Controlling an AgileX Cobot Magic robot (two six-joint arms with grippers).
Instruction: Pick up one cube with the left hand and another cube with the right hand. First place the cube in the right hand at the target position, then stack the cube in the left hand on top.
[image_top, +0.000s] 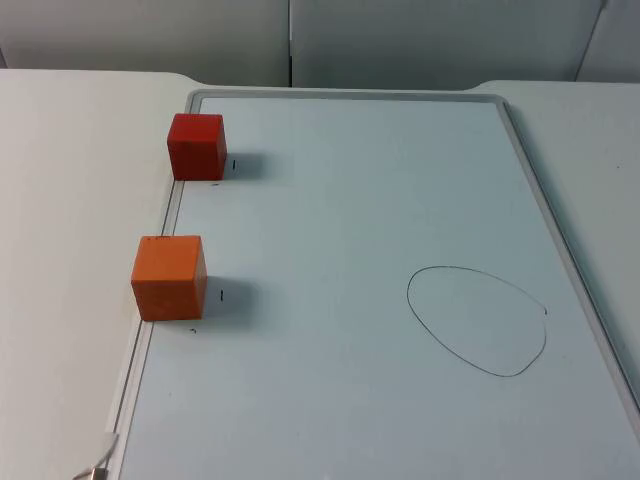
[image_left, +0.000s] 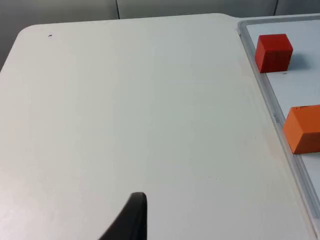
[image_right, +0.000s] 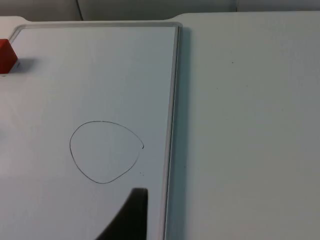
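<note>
Cubes sit untouched along the whiteboard's left edge, red cube behind orange cube, well apart from the drawn circle, which we take as the target. Both arms wait off to the sides; we cannot tell either gripper's opening.

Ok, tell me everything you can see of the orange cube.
The orange cube is a plain, matte block with sharp edges, possibly painted wood. It sits flat and upright on the whiteboard, at its left border, nearer the camera than the red cube and apart from it. Nothing grips it; small pen ticks mark the board beside it.
</note>
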